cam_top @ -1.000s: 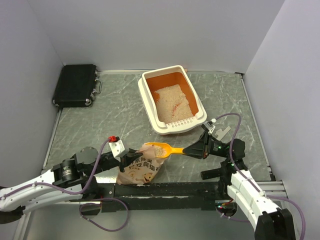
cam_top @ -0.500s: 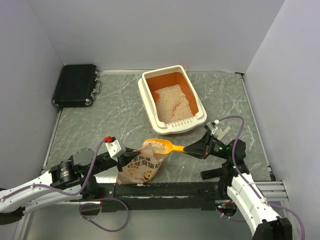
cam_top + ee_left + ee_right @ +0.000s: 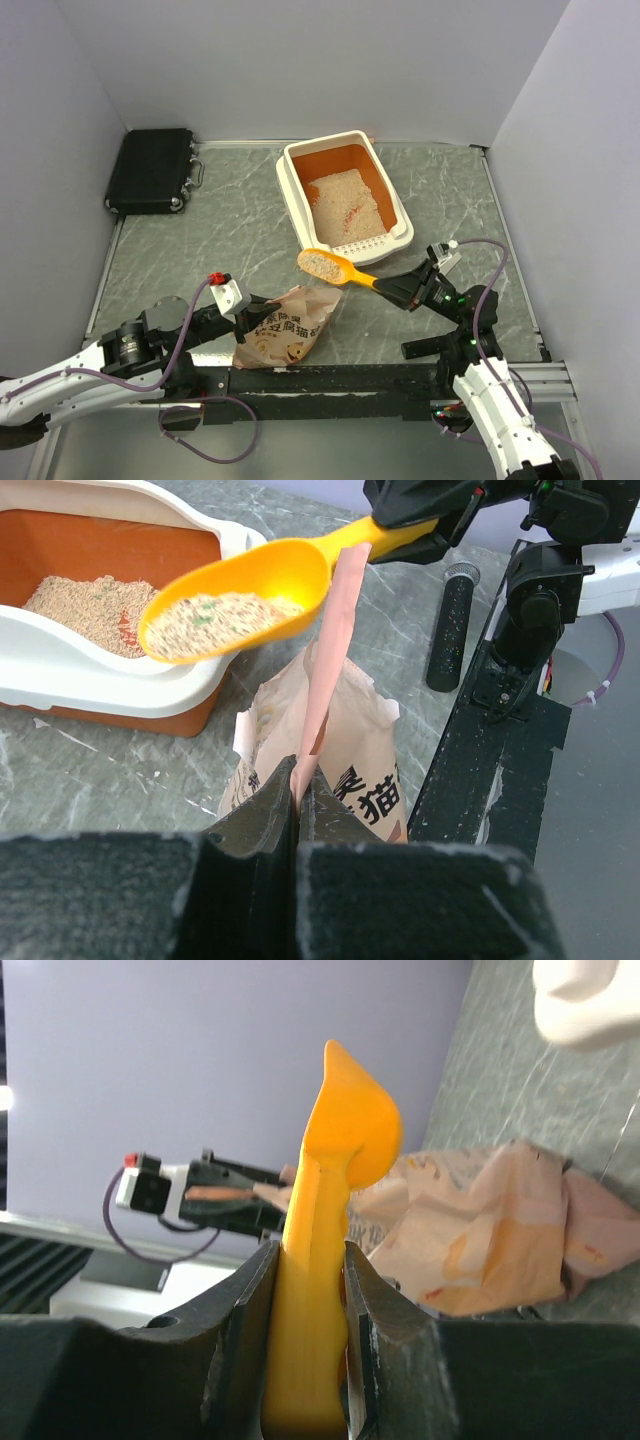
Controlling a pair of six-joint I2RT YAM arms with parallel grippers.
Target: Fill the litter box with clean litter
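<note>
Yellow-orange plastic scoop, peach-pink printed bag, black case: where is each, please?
yellow-orange plastic scoop [image 3: 358,277], top external view, on its handle.
peach-pink printed bag [image 3: 287,340], top external view, on its printed front.
black case [image 3: 150,170], top external view, middle of its lid.

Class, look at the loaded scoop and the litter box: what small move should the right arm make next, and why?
Probably carry the scoop forward until its bowl is above the orange inside of the litter box, ready to tip. The right gripper grips the handle and the bowl is full of clean litter, but it hangs by the near rim.
</note>
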